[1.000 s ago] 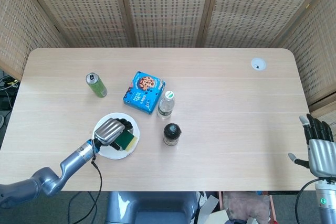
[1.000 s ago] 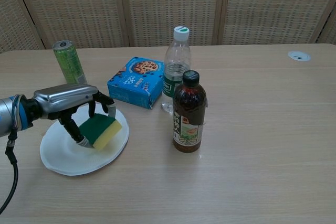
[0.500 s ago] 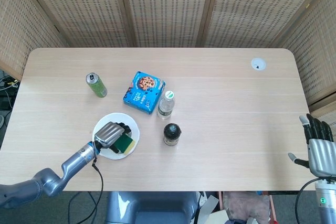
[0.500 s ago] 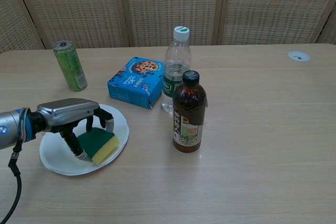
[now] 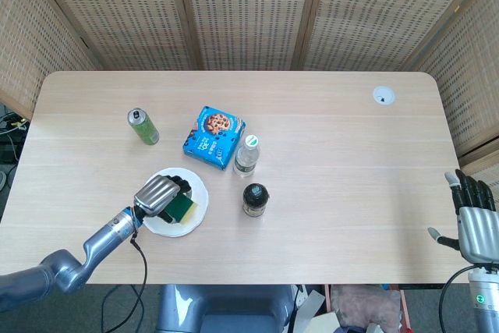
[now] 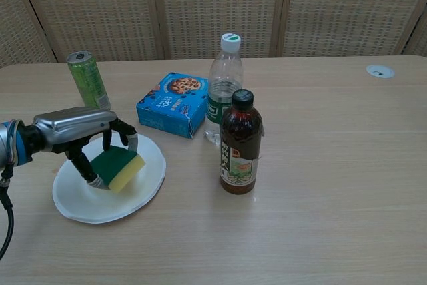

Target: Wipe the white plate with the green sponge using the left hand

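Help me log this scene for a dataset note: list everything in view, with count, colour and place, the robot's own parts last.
white plate: 1, white, front left of table
green sponge: 1, green with a yellow side, over the plate, held
can: 1, green, behind the plate, far left
box: 1, blue, cookie picture, mid-table
water bottle: 1, clear, green-topped white cap, right of the box
dark bottle: 1, brown, black cap, in front of the water bottle
round fitting: 1, white, far right of the table
left hand: 1, silver and black, holds the sponge
right hand: 1, silver and black, beyond the table's right edge, holds nothing
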